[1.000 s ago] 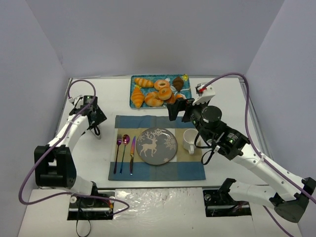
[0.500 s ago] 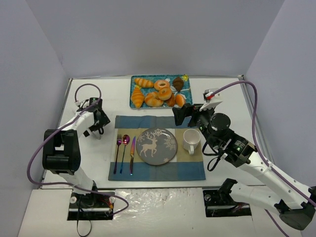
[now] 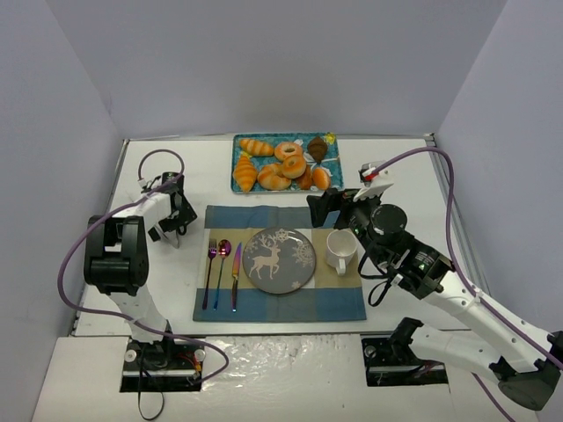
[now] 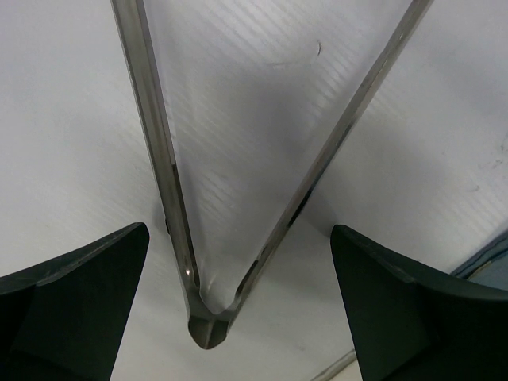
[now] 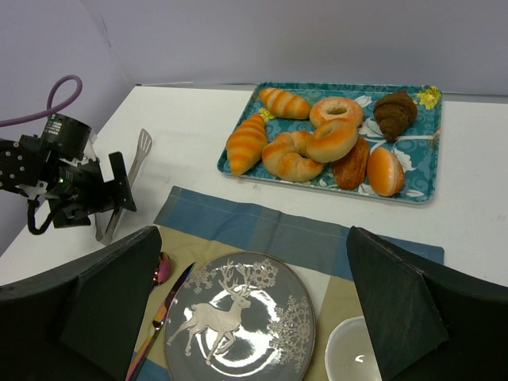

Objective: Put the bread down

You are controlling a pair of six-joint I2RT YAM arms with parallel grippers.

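Note:
The bread point(image 3: 294, 165) is a glossy golden-orange ring bun. It lies among other pastries on the blue patterned tray point(image 3: 239, 144) at the back, and shows in the right wrist view point(image 5: 332, 140). The grey deer plate point(image 3: 279, 260) sits on the placemat with nothing on it. My right gripper point(image 3: 318, 204) is open and empty. It hovers between tray and plate, above the plate's far edge point(image 5: 250, 262). My left gripper point(image 3: 171, 227) is open at the left. It straddles the hinge end of metal tongs point(image 4: 198, 309) that lie on the table.
A paler ring doughnut point(image 5: 336, 109), croissants point(image 5: 246, 143) and a dark pastry point(image 5: 394, 113) share the tray. A white mug point(image 3: 339, 250) stands right of the plate. A fork, spoon and knife point(image 3: 224, 272) lie to its left on the blue-and-tan placemat point(image 3: 264, 218).
My right gripper has drawn back a little from the tray towards the plate. My left arm has folded in while its gripper stayed by the tongs.

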